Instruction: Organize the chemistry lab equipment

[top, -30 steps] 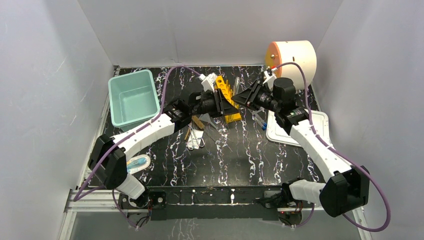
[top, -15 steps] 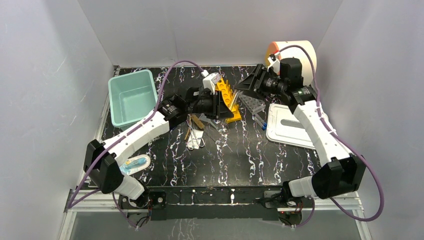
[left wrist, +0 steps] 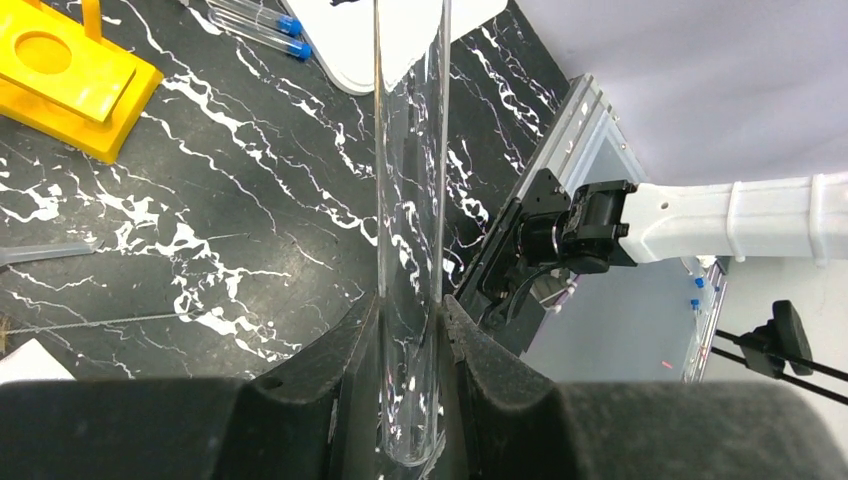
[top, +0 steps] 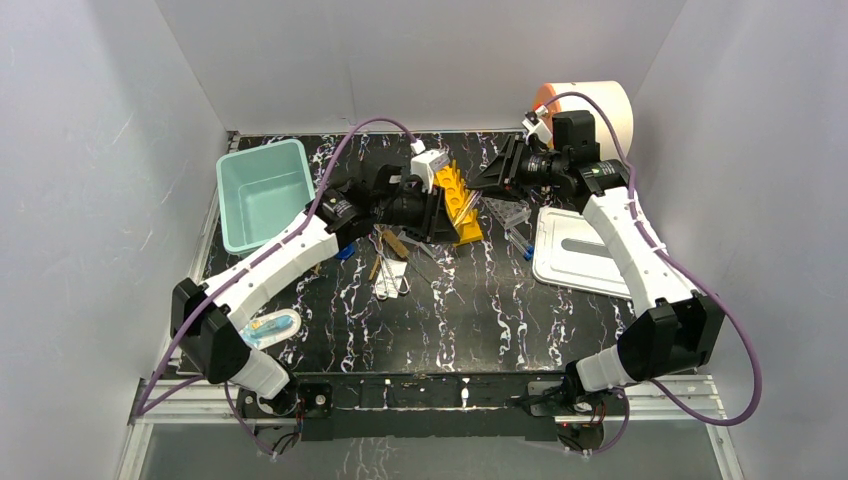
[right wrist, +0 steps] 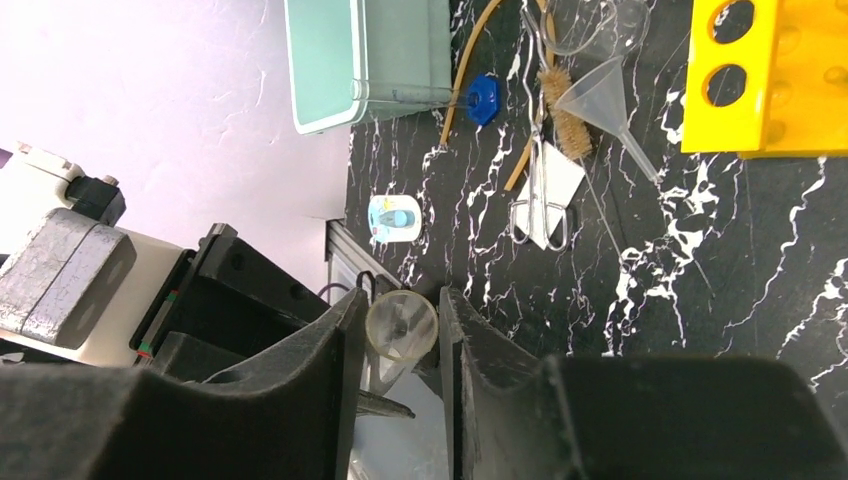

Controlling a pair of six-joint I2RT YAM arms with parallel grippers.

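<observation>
A clear glass test tube (left wrist: 410, 200) stands between the fingers of my left gripper (left wrist: 410, 310), which is shut on its rounded bottom. The tube's open mouth (right wrist: 401, 325) sits between the fingers of my right gripper (right wrist: 400, 300), with only a thin gap on one side. Both grippers meet above the yellow rack (top: 458, 200), left gripper (top: 432, 212) facing right gripper (top: 492, 178). A clear funnel (right wrist: 600, 100), an amber rubber tube (right wrist: 470, 60) and a brush (right wrist: 565, 120) lie left of the rack. The clear plastic rack (top: 505, 212) is to its right.
A teal bin (top: 262, 195) stands at the back left, a white lid (top: 590, 250) at the right and a large paper roll (top: 585, 115) in the back right corner. Blue-capped tubes (left wrist: 265, 25) lie by the lid. A small packet (top: 272, 326) rests near the left arm's base.
My right arm has turned its gripper a little, nearly in place, and its jaws opened wide and then narrowed around the tube's mouth. The left gripper has kept hold of the tube, shifting only slightly.
</observation>
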